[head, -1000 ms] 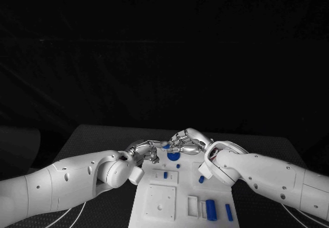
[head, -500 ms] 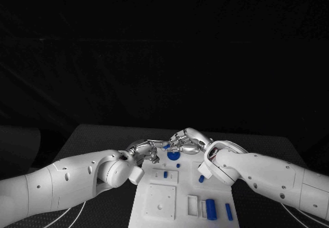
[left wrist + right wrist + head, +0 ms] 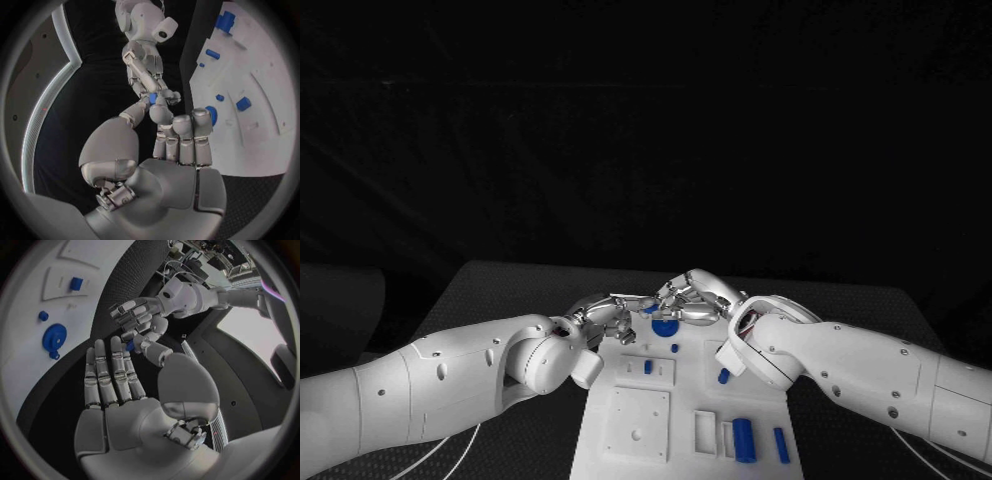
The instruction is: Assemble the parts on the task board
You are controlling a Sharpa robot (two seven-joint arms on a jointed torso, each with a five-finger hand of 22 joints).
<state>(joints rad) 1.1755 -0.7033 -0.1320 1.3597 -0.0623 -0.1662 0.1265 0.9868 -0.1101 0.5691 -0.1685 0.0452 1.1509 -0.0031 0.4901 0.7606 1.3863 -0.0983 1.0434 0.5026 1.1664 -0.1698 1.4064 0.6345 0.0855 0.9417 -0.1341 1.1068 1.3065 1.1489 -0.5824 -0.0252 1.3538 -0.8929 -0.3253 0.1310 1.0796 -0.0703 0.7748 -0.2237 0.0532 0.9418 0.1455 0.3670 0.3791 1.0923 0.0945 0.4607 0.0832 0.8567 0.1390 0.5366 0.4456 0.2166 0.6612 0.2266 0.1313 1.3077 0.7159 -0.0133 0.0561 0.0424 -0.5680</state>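
Both hands meet fingertip to fingertip above the far end of the white task board (image 3: 635, 420). A small blue part (image 3: 152, 98) (image 3: 130, 346) sits between them. My left hand (image 3: 600, 314) (image 3: 178, 137) pinches it with thumb and forefinger, its other fingers curled. My right hand (image 3: 692, 297) (image 3: 115, 385) touches the same part with its thumb tip and a fingertip, its other fingers straight and spread. The part shows as a blue speck (image 3: 646, 308) in the head view.
Just below the hands a round blue disc (image 3: 665, 327) (image 3: 54, 336) lies on the board. Small blue pegs (image 3: 648, 367) (image 3: 724, 377) stand mid-board. Two long blue cylinders (image 3: 744, 441) lie at the near right. Black table (image 3: 488, 290) surrounds the board.
The hands have stayed together over the far end of the board, shifting only very slightly. The small blue part remains between their fingertips.
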